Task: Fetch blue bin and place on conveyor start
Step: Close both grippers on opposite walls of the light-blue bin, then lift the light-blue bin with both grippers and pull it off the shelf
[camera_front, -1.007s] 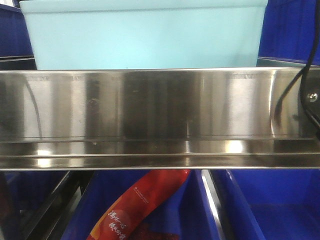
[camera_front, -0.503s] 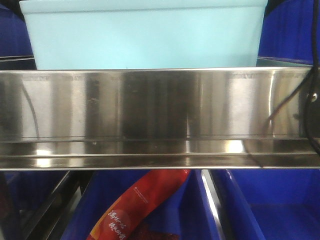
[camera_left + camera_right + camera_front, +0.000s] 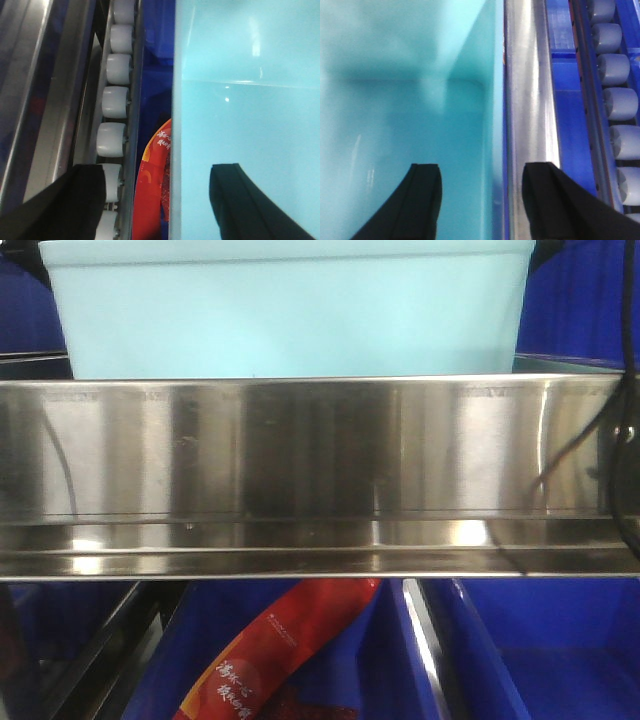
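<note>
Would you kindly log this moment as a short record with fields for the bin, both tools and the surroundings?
bin: blue bin, behind the steel rail
left tool: open, fingers straddling one bin wall, one inside, one outside beside the rollers
right tool: open, straddling the opposite wall likewise
below rail: red packet among dark blue crates
conveyor start: not in view

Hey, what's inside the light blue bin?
Only bare turquoise floor and walls of the blue bin show, with one jaw each of the left gripper and right gripper inside the rim. The bin's middle lies outside both wrist views, unseen.
</note>
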You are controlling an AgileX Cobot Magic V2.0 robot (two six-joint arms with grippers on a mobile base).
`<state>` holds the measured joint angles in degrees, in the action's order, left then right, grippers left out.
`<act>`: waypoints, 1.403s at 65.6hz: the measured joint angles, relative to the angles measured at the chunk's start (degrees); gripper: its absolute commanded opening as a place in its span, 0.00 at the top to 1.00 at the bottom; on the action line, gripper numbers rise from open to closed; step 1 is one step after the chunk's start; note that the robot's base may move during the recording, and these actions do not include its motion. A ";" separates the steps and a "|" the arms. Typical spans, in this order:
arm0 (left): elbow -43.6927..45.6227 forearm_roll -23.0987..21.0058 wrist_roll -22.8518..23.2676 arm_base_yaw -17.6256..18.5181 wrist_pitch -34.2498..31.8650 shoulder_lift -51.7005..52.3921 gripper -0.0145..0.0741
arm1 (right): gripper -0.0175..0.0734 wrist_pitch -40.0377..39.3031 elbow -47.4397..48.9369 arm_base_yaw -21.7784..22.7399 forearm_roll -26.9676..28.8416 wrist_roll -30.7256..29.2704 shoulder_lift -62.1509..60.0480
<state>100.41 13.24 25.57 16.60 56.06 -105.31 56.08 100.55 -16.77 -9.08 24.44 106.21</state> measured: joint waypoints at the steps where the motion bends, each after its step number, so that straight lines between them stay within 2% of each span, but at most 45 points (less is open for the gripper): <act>1: 0.00 0.00 0.00 0.00 -0.03 -0.11 0.43 | 0.51 0.00 0.00 0.00 0.00 0.00 0.00; 38: 0.00 0.00 0.00 0.00 -0.77 -0.55 0.45 | 0.51 0.00 0.00 0.00 0.00 0.00 0.00; 42: 0.00 -0.26 0.00 0.00 -0.77 -0.55 0.49 | 0.54 0.00 0.00 0.00 0.00 0.00 0.00; 46: 0.00 -0.43 0.00 0.00 -0.77 -0.55 0.57 | 0.61 0.00 0.00 0.00 0.00 0.00 0.00; 59: 0.00 -1.10 0.00 0.00 -0.77 -0.55 0.90 | 0.99 0.00 0.00 0.00 0.02 0.00 0.00; 62: 0.00 -1.59 0.00 0.00 -0.77 -0.55 0.96 | 0.98 0.00 0.00 0.00 0.18 0.00 0.00; 76: 0.16 -2.13 0.00 0.00 -0.77 -0.55 0.96 | 0.98 0.23 0.08 0.00 0.18 0.00 0.09; 85: 1.39 -2.50 0.12 0.74 1.54 -0.63 0.96 | 0.98 2.65 2.06 0.00 -0.23 0.00 0.39; 92: 2.28 -2.18 1.99 1.58 2.81 -0.41 0.96 | 0.98 4.43 2.91 0.00 -0.57 0.00 0.13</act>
<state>102.69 11.06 27.55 18.18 58.87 -105.72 60.51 103.46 -16.77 -9.65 24.44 106.34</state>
